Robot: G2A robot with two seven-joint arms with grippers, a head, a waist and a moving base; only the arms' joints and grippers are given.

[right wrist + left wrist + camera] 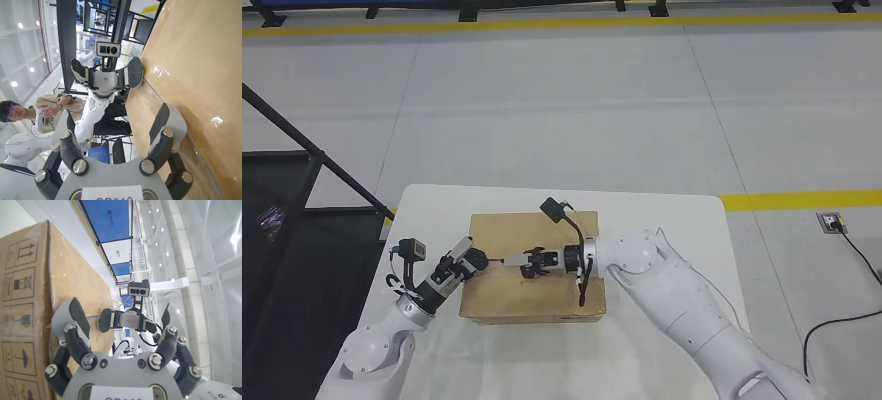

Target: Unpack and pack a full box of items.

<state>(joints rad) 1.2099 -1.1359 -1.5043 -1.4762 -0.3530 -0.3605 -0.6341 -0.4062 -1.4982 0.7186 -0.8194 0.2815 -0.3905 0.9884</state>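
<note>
Cardboard box (532, 298), one, sat closed on the worktop (672, 230); left pincer (478, 259) and right pincer (530, 264) both gaped wide, pads clear of its top.

White table (682, 215), black metal rack (302, 260) just beside it, yellow floor line (802, 200), floor socket (830, 221)

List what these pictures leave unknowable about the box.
- Contents of the box: closed top flaps hide them in every view.
- Seam between the flaps: partly covered by the left gripper and right gripper in the top view.
- Box base: cut off at the edge of the left wrist view.
</note>
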